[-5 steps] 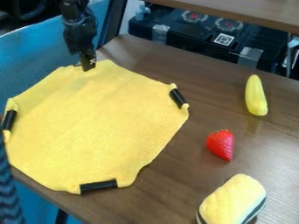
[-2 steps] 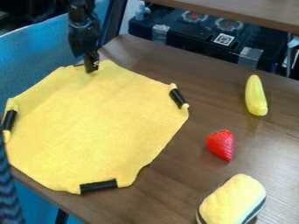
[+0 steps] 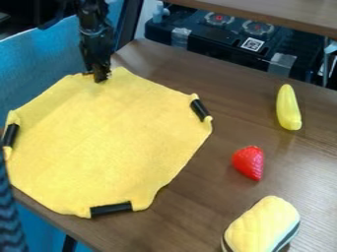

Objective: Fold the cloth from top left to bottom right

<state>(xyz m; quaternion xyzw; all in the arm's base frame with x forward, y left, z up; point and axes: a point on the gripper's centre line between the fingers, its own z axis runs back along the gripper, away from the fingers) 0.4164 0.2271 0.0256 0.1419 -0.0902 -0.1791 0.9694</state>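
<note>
At the upper left of the desk (image 3: pixel 191 206), the black gripper (image 3: pixel 100 78) hangs down at the yellow cloth's (image 3: pixel 105 142) top edge. Jaws: I cannot tell whether clenched or released. Cloth: spread out over the desk's left side, black bars (image 3: pixel 111 208) along its edges. Right of it: strawberry (image 3: pixel 248 162), yellow elongated item (image 3: pixel 288 108); lower right, yellow plush piece (image 3: pixel 263 224).

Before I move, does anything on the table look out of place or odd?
The left side of the yellow cloth runs right up to the edge of the table and may overhang, so it looks poorly placed. Nothing looks spilled or damaged.
</note>
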